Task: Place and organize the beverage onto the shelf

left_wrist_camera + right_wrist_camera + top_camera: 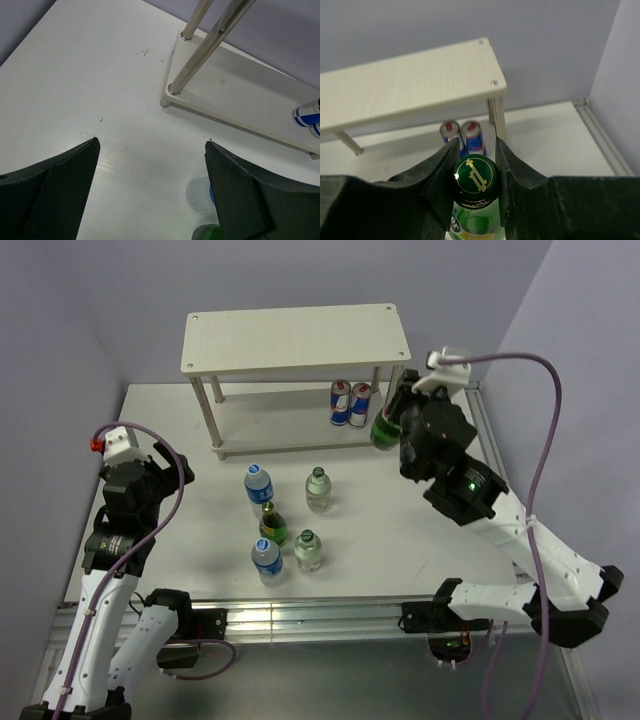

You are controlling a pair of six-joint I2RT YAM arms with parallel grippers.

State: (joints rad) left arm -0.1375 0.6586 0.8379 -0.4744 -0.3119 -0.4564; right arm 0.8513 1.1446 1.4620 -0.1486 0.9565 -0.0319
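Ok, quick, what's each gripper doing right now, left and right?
Left gripper: open, holding nothing.
Right gripper: closed on the green bottle, just below its cap.

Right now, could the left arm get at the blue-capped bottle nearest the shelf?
Probably yes. The left gripper is open and empty over bare table left of the blue-capped bottle, with nothing standing between them.
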